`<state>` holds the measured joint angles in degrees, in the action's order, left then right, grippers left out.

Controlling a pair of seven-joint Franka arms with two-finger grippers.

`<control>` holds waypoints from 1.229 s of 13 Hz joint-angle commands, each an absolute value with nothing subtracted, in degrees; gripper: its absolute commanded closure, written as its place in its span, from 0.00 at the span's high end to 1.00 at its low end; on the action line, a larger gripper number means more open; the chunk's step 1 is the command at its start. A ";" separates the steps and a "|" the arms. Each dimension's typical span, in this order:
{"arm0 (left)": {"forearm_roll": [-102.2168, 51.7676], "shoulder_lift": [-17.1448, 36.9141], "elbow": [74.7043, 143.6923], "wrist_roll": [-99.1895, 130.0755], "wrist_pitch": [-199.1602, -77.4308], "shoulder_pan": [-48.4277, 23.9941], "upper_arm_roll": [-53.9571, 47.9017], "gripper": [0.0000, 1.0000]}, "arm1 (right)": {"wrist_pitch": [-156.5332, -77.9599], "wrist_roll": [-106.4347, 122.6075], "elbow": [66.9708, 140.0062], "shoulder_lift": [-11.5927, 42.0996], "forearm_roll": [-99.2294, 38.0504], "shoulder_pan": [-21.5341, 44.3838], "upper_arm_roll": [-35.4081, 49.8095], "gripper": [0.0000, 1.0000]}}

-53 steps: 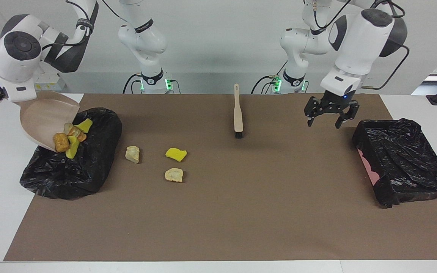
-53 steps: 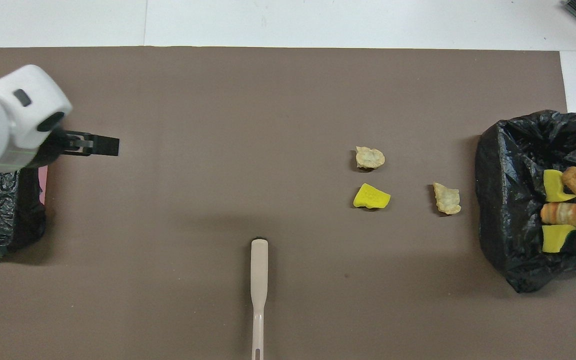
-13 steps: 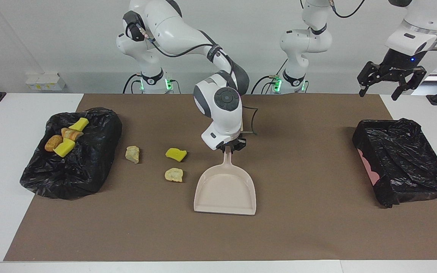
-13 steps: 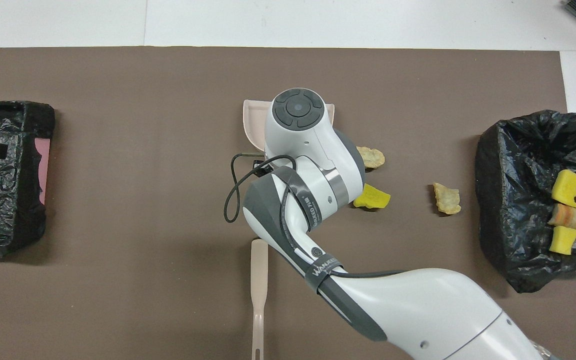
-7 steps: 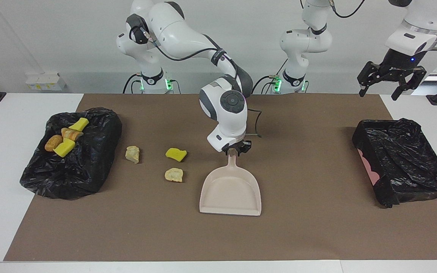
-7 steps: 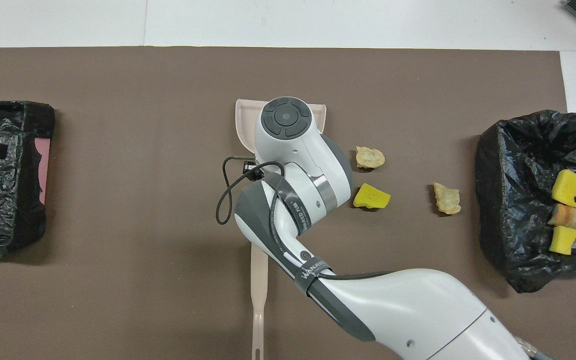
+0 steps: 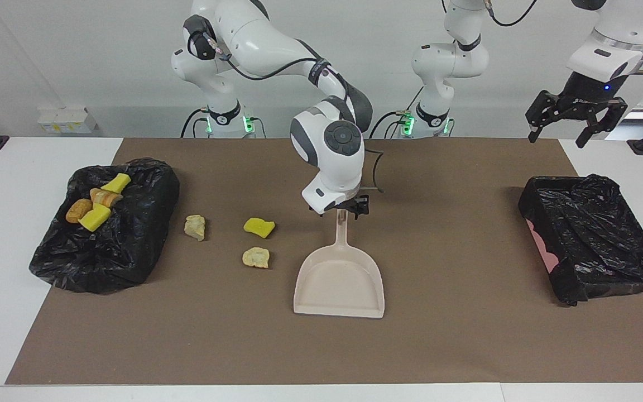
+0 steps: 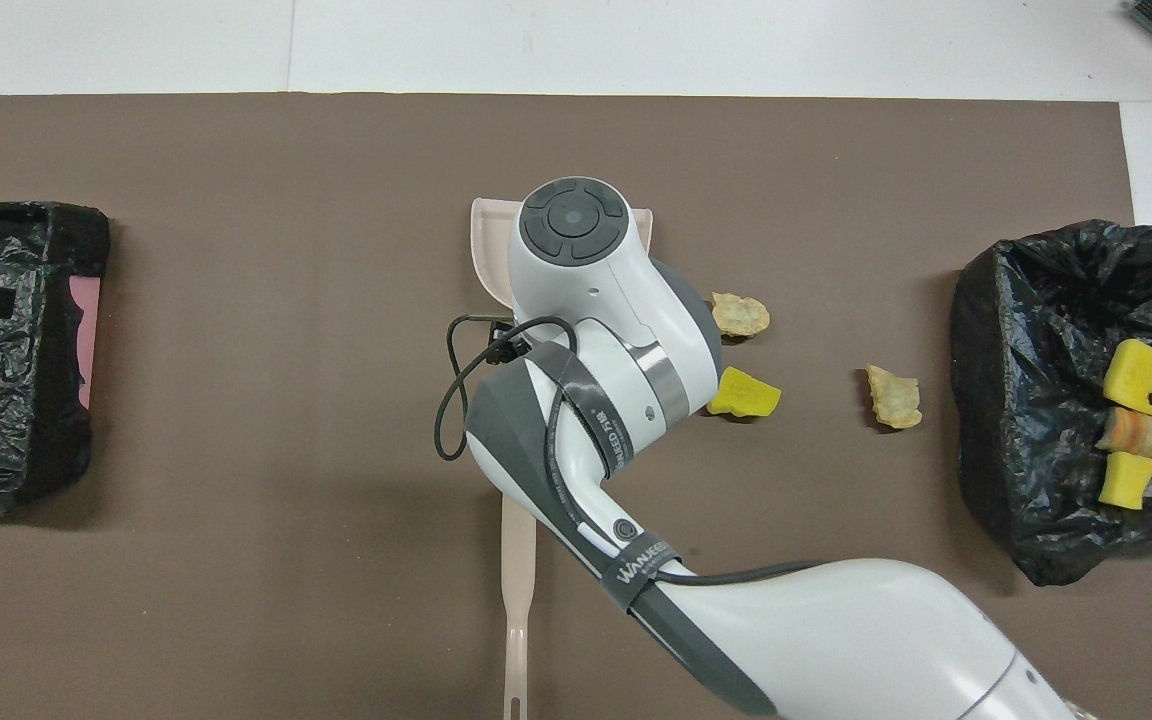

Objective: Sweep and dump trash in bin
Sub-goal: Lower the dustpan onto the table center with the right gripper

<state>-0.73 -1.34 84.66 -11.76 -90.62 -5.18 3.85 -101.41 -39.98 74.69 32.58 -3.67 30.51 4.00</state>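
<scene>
The beige dustpan [image 7: 339, 282] lies flat on the brown mat, its handle pointing toward the robots. My right gripper [image 7: 344, 211] hovers open just over the handle's end, holding nothing. In the overhead view the right wrist covers most of the dustpan [image 8: 484, 245]. Three loose trash pieces lie beside the pan toward the right arm's end: a yellow sponge scrap [image 7: 259, 227], a tan lump [image 7: 256, 257] and a pale lump [image 7: 195, 227]. Several more pieces [image 7: 95, 201] rest in the black-lined bin [image 7: 104, 251]. My left gripper [image 7: 556, 138] waits open, high over the left arm's end.
A beige brush [image 8: 516, 590] lies on the mat nearer to the robots than the dustpan, partly under the right arm. A second black-lined bin [image 7: 595, 234] with a pink edge stands at the left arm's end.
After tipping trash into the bin, the right arm set the dustpan down mid-mat. In the last second its gripper opened, released the handle and rose slightly. The left arm had risen and moved aside earlier.
</scene>
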 commanded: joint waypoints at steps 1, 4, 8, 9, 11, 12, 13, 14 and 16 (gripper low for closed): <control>0.00 -1.23 83.50 -11.87 -89.30 -4.75 3.52 1.00 | -96.61 -35.54 75.50 28.22 -2.81 29.36 3.96 1.00; 0.00 -1.23 83.50 -11.87 -89.30 -4.75 3.52 1.00 | -95.62 -30.08 75.32 27.42 -2.46 27.70 3.25 1.00; 0.00 -1.23 83.50 -11.87 -89.30 -4.75 3.52 1.00 | -95.36 -25.32 75.50 26.37 0.08 27.07 3.34 1.00; 0.00 -1.23 83.50 -11.87 -89.30 -4.75 3.60 1.00 | -95.36 -24.36 75.59 26.19 0.35 27.07 3.25 1.00; 0.00 -1.23 83.50 -11.87 -89.30 -4.75 3.52 1.00 | -95.27 -24.35 75.59 25.84 0.18 26.28 3.25 1.00; 0.00 -1.23 83.50 -11.87 -89.30 -4.75 3.52 1.00 | -95.19 -24.35 75.67 25.84 0.18 26.28 3.34 1.00; 0.00 -1.23 83.50 -11.87 -89.30 -4.75 3.52 1.00 | -94.66 -24.35 75.59 25.75 -0.17 26.19 3.34 1.00; 0.00 -1.23 83.50 -11.87 -89.30 -4.75 3.52 1.00 | -94.57 -24.35 75.67 25.49 -0.35 26.10 3.34 1.00; 0.00 -1.14 83.50 -11.87 -89.30 -4.75 3.52 1.00 | -94.48 -24.26 75.76 25.23 -1.05 25.49 3.43 1.00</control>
